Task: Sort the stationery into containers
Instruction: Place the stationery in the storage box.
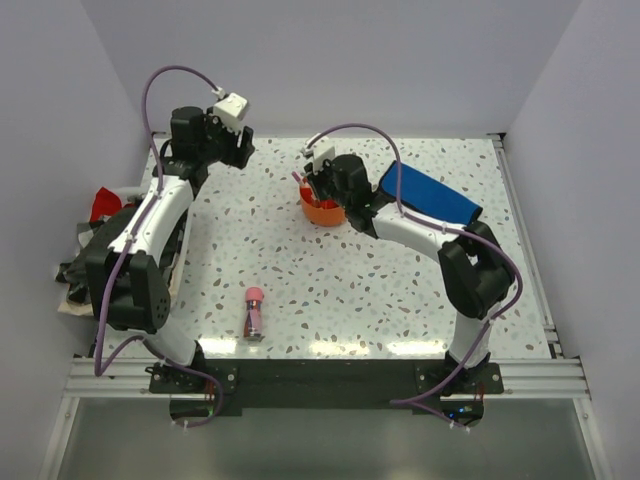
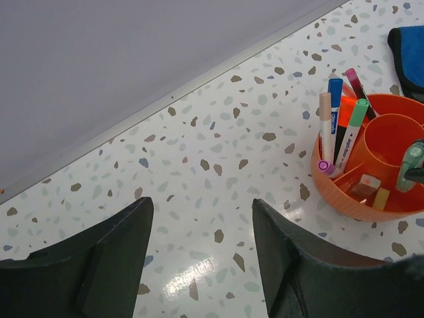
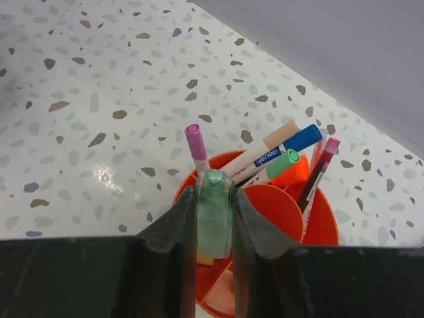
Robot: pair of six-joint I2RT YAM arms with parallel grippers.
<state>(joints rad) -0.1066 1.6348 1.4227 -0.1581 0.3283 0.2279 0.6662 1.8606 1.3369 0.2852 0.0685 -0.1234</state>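
1. Our right gripper, poised over the orange caddy, clamps a pale green marker upright.
2. Our left gripper hovers unclenched, holding nothing.
3. Pens crowd one ring compartment; the glue tube lies on the table.

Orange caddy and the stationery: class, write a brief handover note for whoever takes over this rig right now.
Left gripper: open, empty, over bare table left of the orange caddy.
Right gripper: shut on a pale green pen, above the caddy.
Done: several pens stand in a ring compartment; small erasers lie in another.
To do: drop the green pen in, then fetch the pink-capped glue tube lying near the table's front edge.
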